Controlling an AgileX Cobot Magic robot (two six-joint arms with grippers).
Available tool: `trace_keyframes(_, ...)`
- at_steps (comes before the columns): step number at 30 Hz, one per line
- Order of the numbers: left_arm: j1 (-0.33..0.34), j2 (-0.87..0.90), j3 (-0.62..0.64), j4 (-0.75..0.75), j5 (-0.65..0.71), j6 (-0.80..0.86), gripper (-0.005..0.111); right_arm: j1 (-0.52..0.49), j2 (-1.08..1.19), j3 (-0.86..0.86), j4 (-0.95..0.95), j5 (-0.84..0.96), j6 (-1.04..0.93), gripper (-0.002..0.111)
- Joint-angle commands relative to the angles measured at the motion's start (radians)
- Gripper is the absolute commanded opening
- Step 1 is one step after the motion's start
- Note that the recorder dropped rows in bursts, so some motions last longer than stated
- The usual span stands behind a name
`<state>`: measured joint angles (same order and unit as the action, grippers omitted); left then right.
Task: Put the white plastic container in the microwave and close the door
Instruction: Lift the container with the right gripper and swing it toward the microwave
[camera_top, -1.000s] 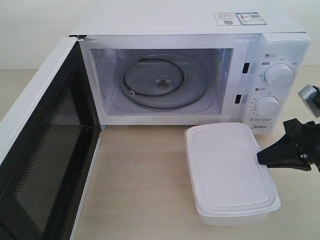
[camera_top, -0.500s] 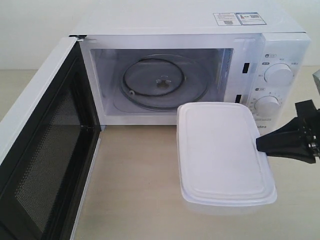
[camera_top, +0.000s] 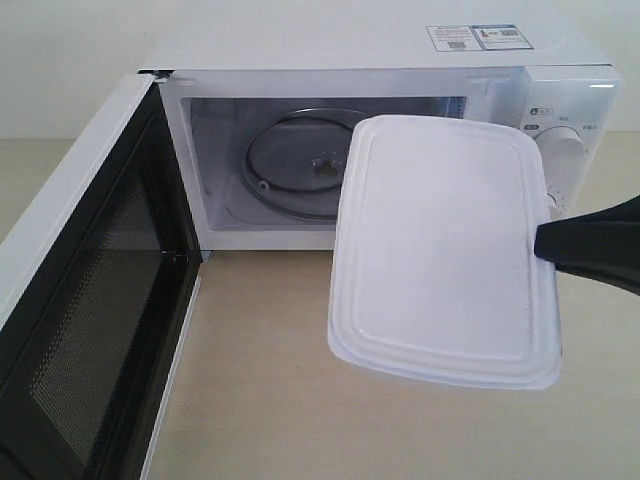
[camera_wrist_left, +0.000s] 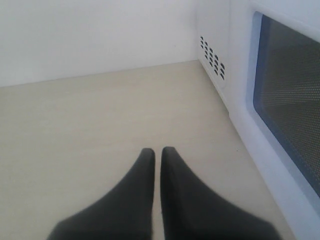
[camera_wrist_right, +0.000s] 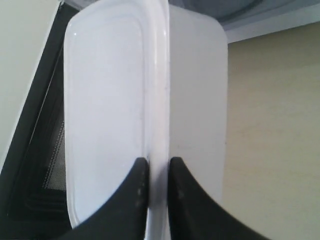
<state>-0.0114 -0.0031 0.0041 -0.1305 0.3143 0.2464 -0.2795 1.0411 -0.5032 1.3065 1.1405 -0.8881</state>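
Observation:
The white plastic container (camera_top: 445, 250) hangs in the air in front of the microwave (camera_top: 380, 45), tilted so its lid faces the camera, covering the right part of the cavity and most of the lower dial. My right gripper (camera_top: 540, 243) comes in from the right edge and is shut on the container's rim (camera_wrist_right: 159, 100), one finger on the lid side, one on the box side. The door (camera_top: 85, 280) stands wide open on the left, mesh inner face showing. The glass turntable (camera_top: 295, 165) is partly visible. My left gripper (camera_wrist_left: 157, 151) is shut and empty, low over the table beside the door's outer face (camera_wrist_left: 290, 100).
The light wooden table (camera_top: 260, 380) stretches in front of the microwave. The open door juts out over its left part. A pale wall rises behind.
My right gripper has lifted the container off the table and up and toward the camera; it now tilts and looms larger. The door has not moved.

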Motion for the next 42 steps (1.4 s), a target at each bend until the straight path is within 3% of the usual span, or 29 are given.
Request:
trace_keyframes(1, 0.002, 0.003, -0.004, -0.007, -0.007, 0.001, 0.004, 0.001, -0.065, 0.003, 0.072, -0.039, 0.087, 0.000)
trace_keyframes(13, 0.002, 0.003, -0.004, -0.007, -0.007, 0.001, 0.004, 0.041, -0.211, 0.003, -0.026, -0.167, 0.399, 0.000)
trace_keyframes(19, 0.002, 0.003, -0.004, -0.007, -0.007, 0.001, 0.004, 0.207, -0.280, 0.003, -0.095, -0.299, 0.600, 0.000)
trace_keyframes(26, 0.002, 0.003, -0.004, -0.007, -0.007, 0.001, 0.004, 0.446, -0.368, 0.003, -0.335, -0.568, 0.913, 0.000)
trace_keyframes(34, 0.002, 0.003, -0.004, -0.007, -0.007, 0.001, 0.004, 0.691, -0.370, 0.003, -0.655, -0.754, 1.252, 0.000)
trace_keyframes(39, 0.002, 0.003, -0.004, -0.007, -0.007, 0.001, 0.004, 0.802, -0.368, 0.026, -0.869, -0.857, 1.482, 0.000)
trace_keyframes(42, 0.002, 0.003, -0.004, -0.007, -0.007, 0.001, 0.004, 0.845, -0.366, 0.110, -0.873, -0.980, 1.548, 0.000)
